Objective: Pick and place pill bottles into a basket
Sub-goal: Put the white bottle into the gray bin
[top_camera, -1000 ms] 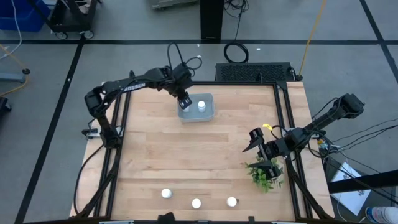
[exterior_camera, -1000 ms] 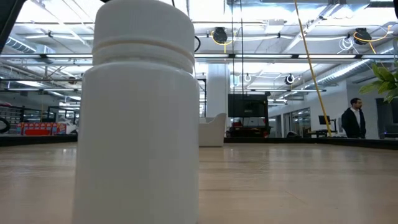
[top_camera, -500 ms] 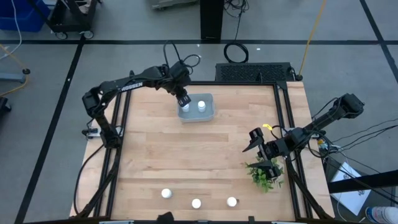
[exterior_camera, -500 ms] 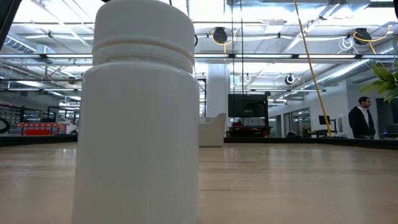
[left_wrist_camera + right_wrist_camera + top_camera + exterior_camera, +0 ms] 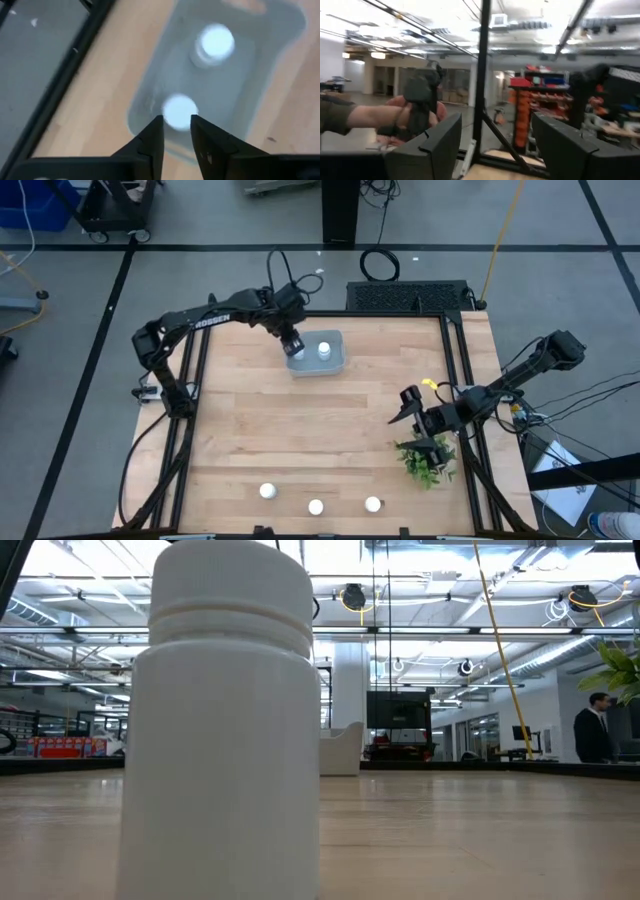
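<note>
The pale grey-blue basket [image 5: 330, 365] stands at the table's far middle and holds two white pill bottles upright on their bases. One bottle [image 5: 323, 350] is in the basket's middle and also shows in the left wrist view [image 5: 216, 42]. The other [image 5: 179, 112] stands at the basket's left end. My left gripper [image 5: 290, 340] hovers above that second bottle, its fingers [image 5: 155, 137] slightly apart and touching nothing. Three more bottles [image 5: 267, 491] [image 5: 316, 506] [image 5: 373, 503] stand near the front edge, and one of them fills the low view [image 5: 220, 740]. My right gripper [image 5: 415, 425] is open and empty at the right.
A small green plant [image 5: 425, 460] stands by my right gripper near the table's right edge. Black frame rails [image 5: 462, 380] run along the table's sides. A person's hand holding a dark device [image 5: 417, 112] shows beyond the table, and a person [image 5: 597, 730] walks in the room behind.
My left gripper has drawn back a little toward the table's far left over the basket's left end. The bottle it covered now shows standing in the basket beside the first one. My right arm has kept still.
</note>
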